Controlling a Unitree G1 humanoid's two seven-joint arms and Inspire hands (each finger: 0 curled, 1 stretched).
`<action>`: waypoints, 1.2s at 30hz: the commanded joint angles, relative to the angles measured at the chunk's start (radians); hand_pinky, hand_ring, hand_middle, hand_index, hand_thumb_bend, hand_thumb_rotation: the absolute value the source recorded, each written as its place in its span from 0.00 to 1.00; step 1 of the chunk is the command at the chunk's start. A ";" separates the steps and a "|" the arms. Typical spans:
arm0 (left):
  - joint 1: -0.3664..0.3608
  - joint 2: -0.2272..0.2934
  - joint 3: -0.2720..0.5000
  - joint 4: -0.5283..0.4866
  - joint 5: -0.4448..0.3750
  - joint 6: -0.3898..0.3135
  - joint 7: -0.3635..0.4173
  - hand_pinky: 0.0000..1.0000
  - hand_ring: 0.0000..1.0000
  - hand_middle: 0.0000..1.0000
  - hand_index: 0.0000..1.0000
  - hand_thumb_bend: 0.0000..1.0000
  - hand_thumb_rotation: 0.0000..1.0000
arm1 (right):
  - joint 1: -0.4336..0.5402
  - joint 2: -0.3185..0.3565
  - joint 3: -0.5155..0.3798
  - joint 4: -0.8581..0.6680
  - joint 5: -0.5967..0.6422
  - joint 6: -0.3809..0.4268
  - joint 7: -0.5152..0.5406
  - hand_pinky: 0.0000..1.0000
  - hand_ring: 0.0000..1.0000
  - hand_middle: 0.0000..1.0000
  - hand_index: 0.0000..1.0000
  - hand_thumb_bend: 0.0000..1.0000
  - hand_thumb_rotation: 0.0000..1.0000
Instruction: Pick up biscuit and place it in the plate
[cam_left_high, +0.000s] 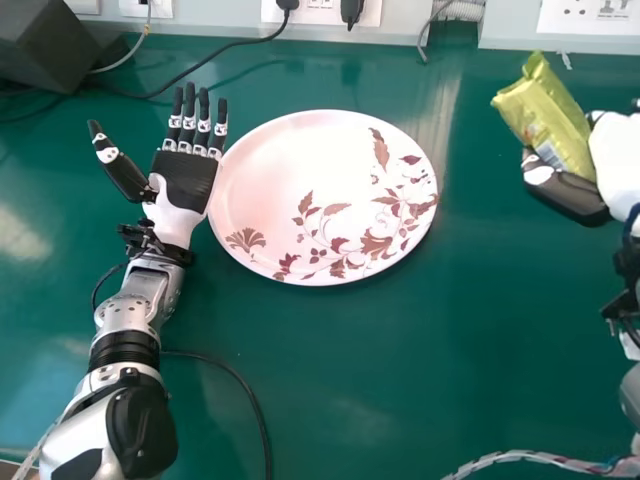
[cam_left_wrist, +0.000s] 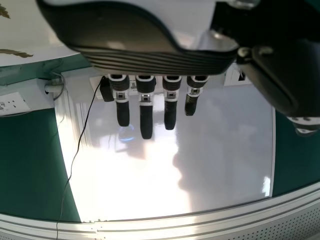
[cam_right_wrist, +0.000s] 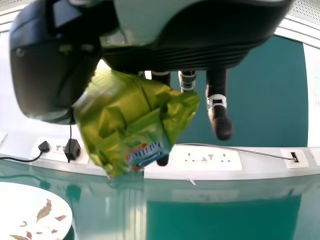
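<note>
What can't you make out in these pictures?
- Contents of the green packet: head and right wrist views, hidden by its wrapping.
- Part of the right hand: head view, cut off by the right edge.
- Some of its fingers: right wrist view, behind the packet.
- Part of the plate: right wrist view, edge.

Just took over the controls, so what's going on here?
The robot's right hand is holding the green biscuit packet up off to the right of the plate, and the packet is not yet on it. The left hand is open beside the plate's left side, holding nothing. Both the plate and the left forearm are over the green table.
</note>
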 joint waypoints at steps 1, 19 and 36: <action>0.027 0.006 -0.007 0.017 0.017 0.010 0.009 0.84 0.84 0.90 1.00 1.00 0.46 | -0.038 0.017 0.004 -0.025 -0.016 -0.012 0.015 0.16 0.38 0.48 0.49 0.50 0.00; 0.023 0.009 -0.004 0.021 0.033 0.017 0.003 0.81 0.78 0.87 1.00 1.00 0.44 | -0.129 0.106 0.046 0.023 -0.050 -0.070 -0.035 0.15 0.39 0.48 0.49 0.50 0.00; 0.013 -0.002 -0.018 0.014 0.043 0.006 -0.001 0.82 0.80 0.88 1.00 1.00 0.44 | -0.189 0.160 0.113 0.074 -0.064 -0.095 -0.052 0.14 0.40 0.48 0.49 0.50 0.00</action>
